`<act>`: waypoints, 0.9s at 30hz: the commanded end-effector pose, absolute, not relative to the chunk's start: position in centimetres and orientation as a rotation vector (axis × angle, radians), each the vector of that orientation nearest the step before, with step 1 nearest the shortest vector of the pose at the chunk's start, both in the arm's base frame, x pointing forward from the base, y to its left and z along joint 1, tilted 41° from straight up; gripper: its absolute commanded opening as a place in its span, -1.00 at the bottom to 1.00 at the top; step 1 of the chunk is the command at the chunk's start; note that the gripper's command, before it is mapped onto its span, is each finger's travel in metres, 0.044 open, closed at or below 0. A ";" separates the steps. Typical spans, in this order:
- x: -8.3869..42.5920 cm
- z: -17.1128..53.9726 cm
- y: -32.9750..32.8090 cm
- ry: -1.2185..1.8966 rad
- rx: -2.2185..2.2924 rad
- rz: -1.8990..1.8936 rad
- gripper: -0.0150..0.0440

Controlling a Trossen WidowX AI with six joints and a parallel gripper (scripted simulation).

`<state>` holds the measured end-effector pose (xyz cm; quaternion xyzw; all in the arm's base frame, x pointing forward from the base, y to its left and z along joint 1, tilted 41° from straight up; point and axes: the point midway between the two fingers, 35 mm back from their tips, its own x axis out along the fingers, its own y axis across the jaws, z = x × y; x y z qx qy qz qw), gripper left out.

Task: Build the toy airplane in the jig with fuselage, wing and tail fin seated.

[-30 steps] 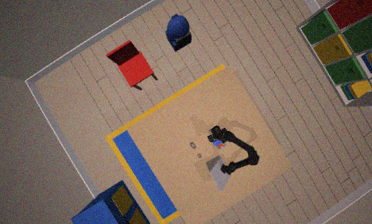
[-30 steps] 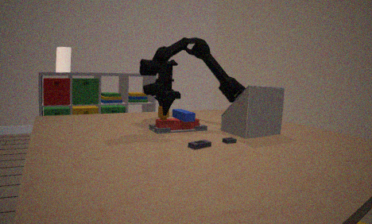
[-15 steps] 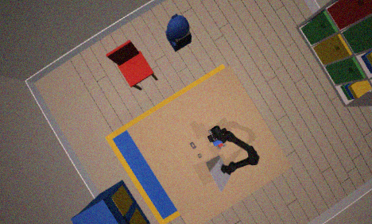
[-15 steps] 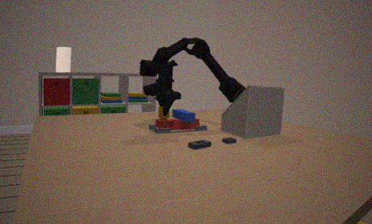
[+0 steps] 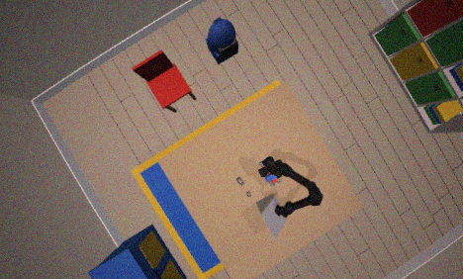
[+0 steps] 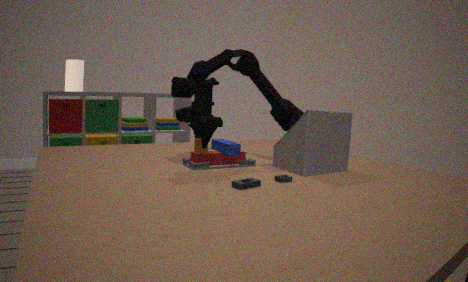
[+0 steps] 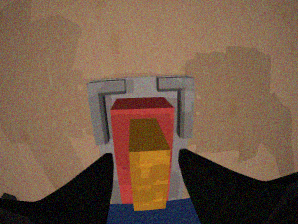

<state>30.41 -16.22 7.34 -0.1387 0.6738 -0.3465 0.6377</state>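
Three airplane parts sit together at the jig (image 6: 249, 162) (image 7: 186, 120) on the table (image 6: 234, 225) (image 7: 125, 30): the red fuselage (image 6: 217, 158) (image 7: 120, 145) between its corner walls, the blue wing (image 6: 226, 146) (image 7: 150, 215) across its top, and the yellow tail fin (image 6: 199, 145) (image 7: 149, 180) upright near its left end in the exterior view. The hand (image 6: 204, 145) (image 7: 147, 157) stands part-open around the fin, fingers apart from both faces, holding nothing. All three look light, stiff and fairly smooth, likely hard to crush but easy to knock askew. The fin's flat sides seem the best grip; the fuselage should be taken across its narrow width, the wing by its long edges. No brand, label or writing can be read.
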 end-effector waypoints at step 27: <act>32.2 14.1 -10.5 1.543 -0.322 -0.788 0.39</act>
